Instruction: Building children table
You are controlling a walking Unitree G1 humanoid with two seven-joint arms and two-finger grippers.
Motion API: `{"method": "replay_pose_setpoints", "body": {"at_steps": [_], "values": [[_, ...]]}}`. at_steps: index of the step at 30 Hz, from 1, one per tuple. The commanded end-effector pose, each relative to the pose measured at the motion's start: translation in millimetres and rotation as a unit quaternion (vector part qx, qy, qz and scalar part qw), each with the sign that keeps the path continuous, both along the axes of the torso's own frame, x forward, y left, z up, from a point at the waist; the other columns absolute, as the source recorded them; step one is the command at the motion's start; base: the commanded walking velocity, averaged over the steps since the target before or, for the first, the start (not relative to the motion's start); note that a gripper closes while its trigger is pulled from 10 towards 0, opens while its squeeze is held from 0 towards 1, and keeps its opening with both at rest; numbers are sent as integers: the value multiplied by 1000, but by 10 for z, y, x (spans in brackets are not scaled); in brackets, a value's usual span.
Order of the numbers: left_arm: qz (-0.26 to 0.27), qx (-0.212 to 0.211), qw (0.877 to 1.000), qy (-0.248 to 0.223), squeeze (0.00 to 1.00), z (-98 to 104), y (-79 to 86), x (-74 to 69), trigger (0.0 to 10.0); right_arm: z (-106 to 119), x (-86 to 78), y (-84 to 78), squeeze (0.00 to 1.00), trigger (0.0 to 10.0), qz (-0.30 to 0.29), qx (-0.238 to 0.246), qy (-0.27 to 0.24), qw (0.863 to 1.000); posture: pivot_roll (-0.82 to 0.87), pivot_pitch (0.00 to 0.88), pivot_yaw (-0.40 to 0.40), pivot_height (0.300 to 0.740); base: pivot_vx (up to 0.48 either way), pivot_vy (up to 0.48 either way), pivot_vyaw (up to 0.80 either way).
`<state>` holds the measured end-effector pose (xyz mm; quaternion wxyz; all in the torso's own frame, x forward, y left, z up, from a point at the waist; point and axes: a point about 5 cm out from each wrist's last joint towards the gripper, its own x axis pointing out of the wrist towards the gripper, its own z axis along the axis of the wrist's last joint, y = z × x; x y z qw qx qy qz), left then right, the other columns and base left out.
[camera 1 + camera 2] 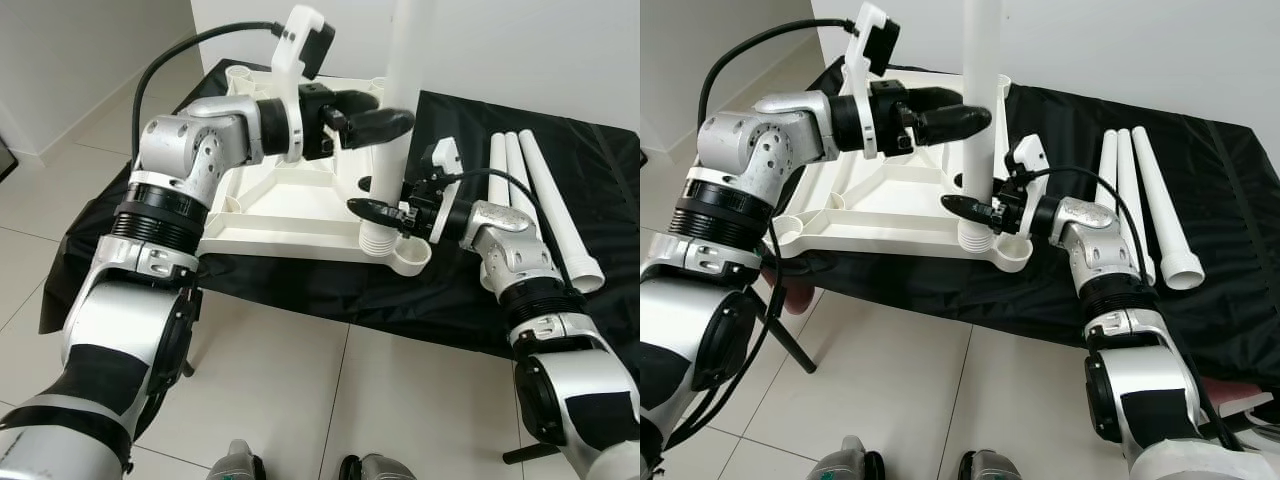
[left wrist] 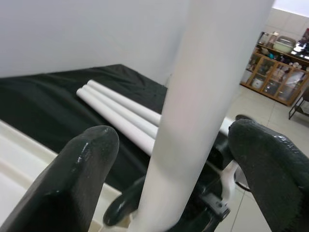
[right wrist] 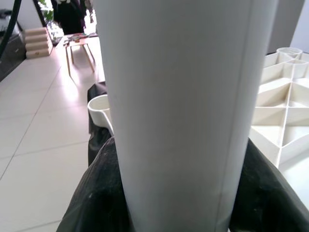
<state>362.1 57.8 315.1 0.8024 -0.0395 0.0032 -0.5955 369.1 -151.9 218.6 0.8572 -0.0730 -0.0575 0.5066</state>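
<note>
Nearest to me, at the bottom edge of the head views, I can just see the tops of the robot's feet (image 1: pixel 240 465) on the pale tiled floor (image 1: pixel 300 390), cut off by the frame.

Above that, my right gripper (image 1: pixel 385 215) reaches in low from the right and is pinched on the upright white leg (image 1: pixel 400 120) just above its ribbed base. In the right wrist view the leg sits tight between the two black fingers (image 3: pixel 96 203), so close that their tips are out of sight.

The ribbed end stands at the near corner of the upturned white tabletop (image 1: pixel 280 205), beside a round socket (image 1: pixel 410 258). I cannot tell whether it is seated in anything.

Higher up, my left gripper (image 1: pixel 375 125) comes in from the left at the leg. In the left wrist view its fingers (image 2: pixel 77 179) are spread either side of the leg with gaps showing. The leg's top runs out of frame.

Farther right, three spare legs (image 1: pixel 525 190) lie side by side on the black cloth (image 1: pixel 480 290) covering the work surface.
</note>
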Motion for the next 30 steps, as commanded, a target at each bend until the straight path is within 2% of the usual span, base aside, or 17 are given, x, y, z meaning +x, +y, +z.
{"method": "replay_pose_setpoints", "body": {"at_steps": [1, 4, 5, 6, 11, 13, 15, 17, 19, 22, 24, 25, 26, 30], "values": [[30, 4, 1000, 6, 0, -62, 38, 60, 10000, 53, 20, -23, 0, 10000, -11, 18, -10, 1000, -42, 0, 7, 740, 0, 0, 0], [59, 5, 998, 9, 0, -103, 91, 115, 10000, 57, 31, -48, 0, 10000, -24, 30, -11, 999, -42, 0, 6, 740, 0, 0, 0], [96, 5, 995, 7, 0, -187, 177, 171, 10000, 47, 49, -90, 0, 10000, -50, 43, -9, 998, -41, 0, 2, 740, 0, 0, 0], [110, 8, 994, 5, 0, -237, 207, 186, 10000, 40, 56, -105, 0, 10000, -61, 50, -8, 997, -41, 0, 2, 740, 0, 0, 0], [135, 21, 991, 11, 0, -379, 236, 208, 10000, 14, 61, -124, 0, 10000, -79, 65, -3, 995, -37, 0, -4, 740, 0, 0, 0], [137, 46, 989, 5, 0, -543, 214, 179, 10000, -15, 60, -135, 0, 10000, -91, 78, 3, 993, -32, 0, -11, 740, 0, 0, 0], [135, 50, 990, 4, 0, -586, 201, 164, 10000, -21, 60, -139, 0, 10000, -96, 79, 1, 992, -31, 0, -12, 740, 0, 0, 0], [135, 51, 990, 8, 0, -642, 187, 146, 10000, -22, 65, -149, 0, 10000, -104, 87, 1, 991, -30, 0, -18, 740, 0, 0, 0], [150, 31, 988, 27, 0, -769, 187, 120, 10000, -19, 89, -156, 0, 10000, -128, 101, -1, 987, -33, 0, -20, 740, 0, 0, 0], [155, 23, 987, 32, 0, -793, 198, 119, 10000, -18, 96, -159, 0, 10000, -136, 102, -3, 986, -33, 0, -20, 740, 0, 0, 0], [164, 24, 986, 30, 0, -831, 217, 113, 10000, -15, 104, -168, 0, 10000, -145, 106, -5, 984, -38, 0, -22, 740, 0, 0, 0], [189, 33, 981, 24, 0, -968, 283, 84, 10000, -17, 114, -206, 0, 10000, -173, 117, -8, 978, -50, 0, -17, 740, 0, 0, 0], [195, 38, 980, 23, 0, -1019, 303, 71, 10000, -22, 114, -219, 0, 10000, -182, 119, -9, 976, -50, 0, -17, 740, 0, 0, 0], [198, 48, 979, 21, 0, -1125, 305, 24, 10000, -54, 100, -250, 0, 10000, -198, 116, -11, 973, -60, 0, -13, 740, 0, 0, 0]]}}
